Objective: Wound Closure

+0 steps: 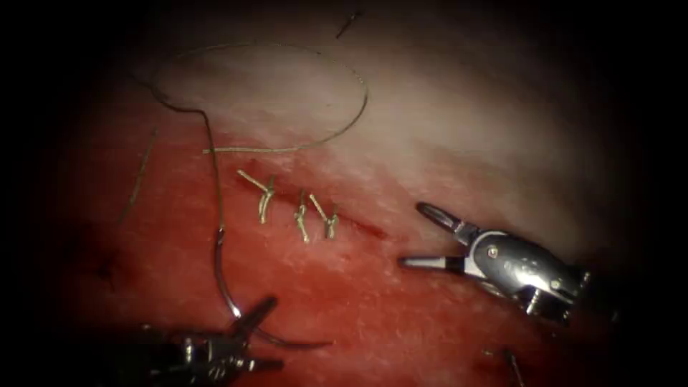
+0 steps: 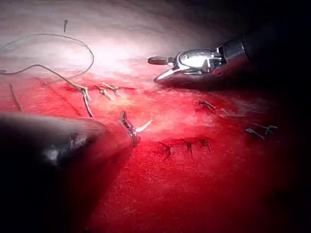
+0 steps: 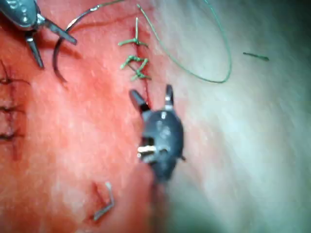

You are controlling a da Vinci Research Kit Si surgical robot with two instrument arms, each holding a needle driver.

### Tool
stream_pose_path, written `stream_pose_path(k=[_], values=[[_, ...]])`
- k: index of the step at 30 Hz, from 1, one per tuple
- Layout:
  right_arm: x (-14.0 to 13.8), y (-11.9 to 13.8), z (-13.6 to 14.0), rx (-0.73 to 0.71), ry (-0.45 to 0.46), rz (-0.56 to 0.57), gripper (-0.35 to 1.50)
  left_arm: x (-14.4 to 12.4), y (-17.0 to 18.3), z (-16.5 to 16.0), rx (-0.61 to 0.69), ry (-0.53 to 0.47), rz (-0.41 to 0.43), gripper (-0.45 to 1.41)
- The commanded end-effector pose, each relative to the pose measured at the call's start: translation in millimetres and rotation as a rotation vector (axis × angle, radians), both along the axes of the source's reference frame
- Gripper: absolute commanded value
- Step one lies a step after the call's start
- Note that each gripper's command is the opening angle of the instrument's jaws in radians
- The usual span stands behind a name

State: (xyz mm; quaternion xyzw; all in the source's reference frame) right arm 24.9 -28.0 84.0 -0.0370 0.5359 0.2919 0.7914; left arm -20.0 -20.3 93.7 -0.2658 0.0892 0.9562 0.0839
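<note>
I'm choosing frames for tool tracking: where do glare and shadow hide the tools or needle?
Endoscope view: the dark rim shadows the left tool, jaws open around the needle near mid-curve, out of the tissue, left of the cut; light glints on the right tool, jaws open, holding nothing. Left wrist view: strong glare on the right tool's body, the left tool's shaft dark.

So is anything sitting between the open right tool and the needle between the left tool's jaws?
Nothing visible does. The right tool, jaws open, hovers by the cut's right end; bare tissue separates it from the needle, mid-curve between the left tool's open jaws, out of the tissue.
</note>
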Motion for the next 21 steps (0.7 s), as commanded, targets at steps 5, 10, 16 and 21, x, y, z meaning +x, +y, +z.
stream_pose_path(k=[5, 10, 16, 21], values=[[1.0, -0.1, 0.6, -0.002, 0.000, 0.000, 1.32, -1.8, -1.9, 2.5, -0.043, 0.032, 0.023, 0.26], [1.1, 0.0, 0.7, -0.002, 0.004, -0.003, 1.32, -3.2, -2.5, 3.7, -0.058, 0.038, 0.052, 0.14], [1.3, -0.2, 0.7, -0.003, 0.006, -0.004, 1.33, -3.4, -2.7, 3.5, -0.063, -0.009, 0.131, -0.45], [1.5, -0.3, 0.7, -0.003, 0.013, -0.013, 1.33, -2.6, -1.9, 2.8, -0.024, -0.163, 0.277, -0.45]])
